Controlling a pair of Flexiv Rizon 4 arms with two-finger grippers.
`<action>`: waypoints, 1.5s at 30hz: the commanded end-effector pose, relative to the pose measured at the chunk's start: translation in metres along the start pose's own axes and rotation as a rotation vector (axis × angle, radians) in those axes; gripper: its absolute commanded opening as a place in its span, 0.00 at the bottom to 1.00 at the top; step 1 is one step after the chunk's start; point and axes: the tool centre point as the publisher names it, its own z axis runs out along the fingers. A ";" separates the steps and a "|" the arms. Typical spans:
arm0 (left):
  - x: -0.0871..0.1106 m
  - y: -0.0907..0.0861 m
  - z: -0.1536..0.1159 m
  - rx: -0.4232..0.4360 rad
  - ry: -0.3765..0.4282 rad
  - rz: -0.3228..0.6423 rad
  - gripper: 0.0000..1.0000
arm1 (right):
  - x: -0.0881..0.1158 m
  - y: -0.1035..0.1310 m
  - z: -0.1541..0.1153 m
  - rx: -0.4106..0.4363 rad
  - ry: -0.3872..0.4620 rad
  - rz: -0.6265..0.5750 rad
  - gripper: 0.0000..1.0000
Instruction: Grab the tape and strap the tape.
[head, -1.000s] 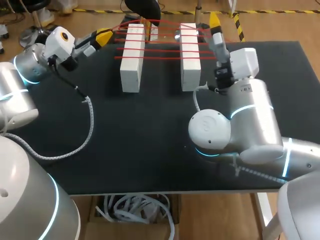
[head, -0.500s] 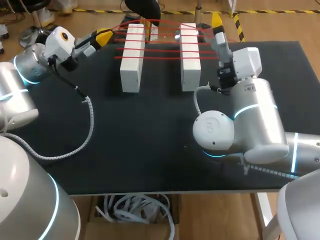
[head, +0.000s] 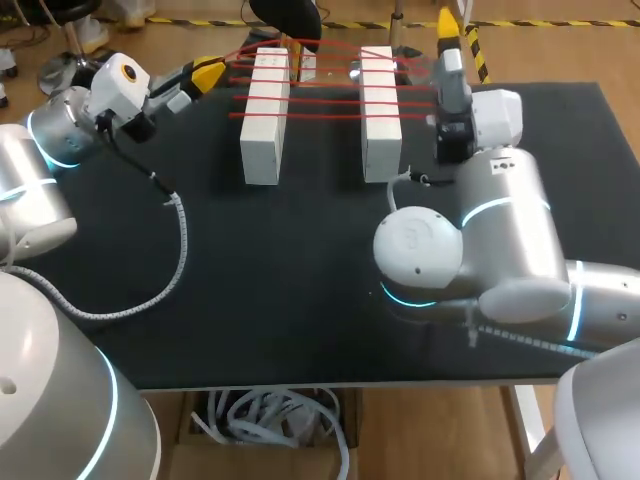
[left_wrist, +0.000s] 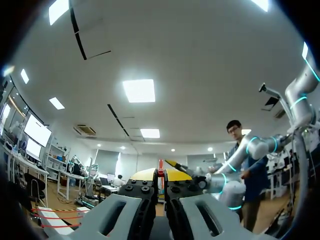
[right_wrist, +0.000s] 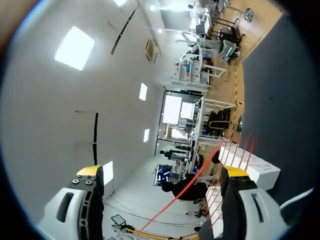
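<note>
Red tape, likely light, limp and easily slackened, crisscrosses white blocks at the table's far side, pinched by the left gripper, the right gripper spread wide beside its taut, graspable strands.

Two blocks stand side by side, apart, on the far half of the surface: the left block and the right block. Strands of tape run across from one block to the other, over both. The left tool is left of the left block, near the far left corner, its fingers closed together on a strand. The right tool is just right of the right block, by the far edge; a strand passes between its spread fingers.
</note>
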 end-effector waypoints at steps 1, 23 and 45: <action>0.000 0.000 0.000 0.000 0.000 0.001 0.00 | 0.012 -0.014 -0.003 -0.068 -0.221 0.260 1.00; 0.000 0.000 0.000 0.000 0.000 0.001 0.00 | -0.002 -0.010 -0.013 -0.137 -0.210 0.368 1.00; 0.000 0.000 0.000 0.000 0.000 0.001 0.00 | 0.009 0.011 0.003 -0.121 -0.194 0.428 1.00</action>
